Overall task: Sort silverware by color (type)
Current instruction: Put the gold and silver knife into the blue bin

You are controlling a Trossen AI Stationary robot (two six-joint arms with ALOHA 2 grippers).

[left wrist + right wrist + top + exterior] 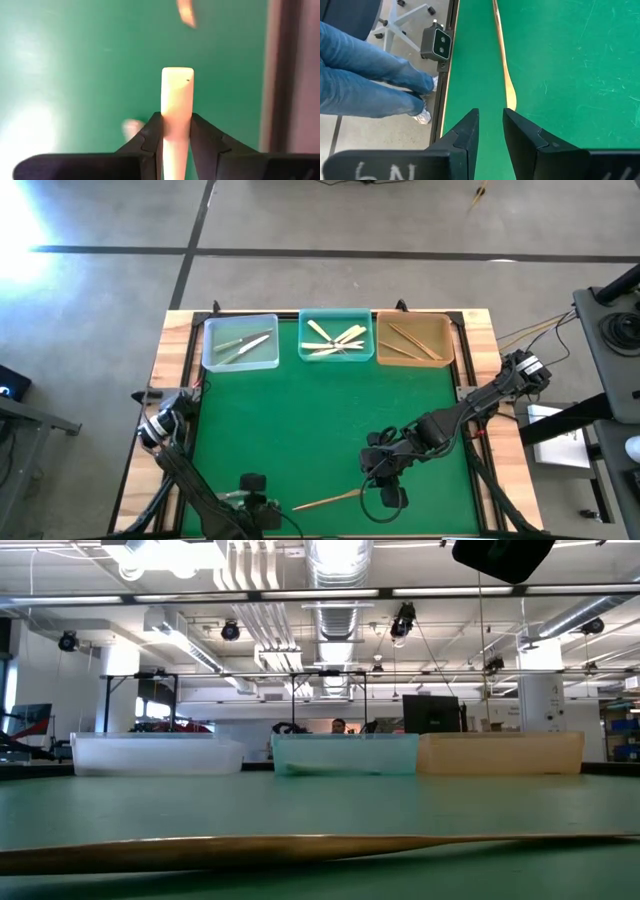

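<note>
My left gripper is near the table's front edge, left of centre, shut on a pale cream-yellow utensil. A tan-brown wooden utensil lies flat on the green mat near the front edge; it also shows in the low view and the right wrist view. My right gripper is open and empty just behind that utensil's near end, also in the high view. At the far edge, silver-grey utensils lie in the clear tray, cream ones in the teal tray, and wooden ones in the tan tray. My left gripper pinches the cream utensil's flat shaft between its two fingers. The utensil runs along the fingers, and its blunt squared end sticks out past the fingertips over the green mat. The rest of it is hidden behind the gripper.
A person's legs in jeans and a chair base stand beside the table's front edge. A small camera is fixed at that edge. The green mat lies between the trays and the grippers.
</note>
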